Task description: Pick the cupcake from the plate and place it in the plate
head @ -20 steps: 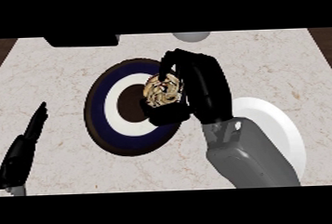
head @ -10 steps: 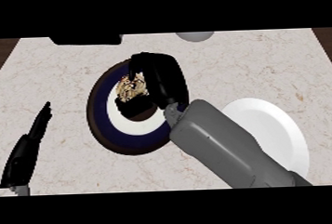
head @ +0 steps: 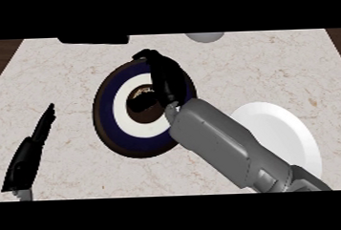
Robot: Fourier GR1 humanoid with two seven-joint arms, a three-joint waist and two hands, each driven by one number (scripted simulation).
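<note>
The cupcake (head: 142,95) shows only as a small patch of pale, golden-brown topping above the right hand's black thumb, sitting at the centre of the dark blue plate (head: 110,131), which has a white ring and a dark brown middle. The right robot hand (head: 165,79) lies over the plate's right half, its black fingers opened away toward the plate's upper rim and its thumb hiding most of the cupcake, the grey forearm running down to the lower right. Just beside it, partly under the forearm, lies a plain white plate (head: 286,132). The left robot hand (head: 35,145) rests at the left, fingers straight and pointing up. The desk (head: 59,73) is pale marbled stone; a black object (head: 93,40) and a grey round thing (head: 204,37) sit at its far edge.
</note>
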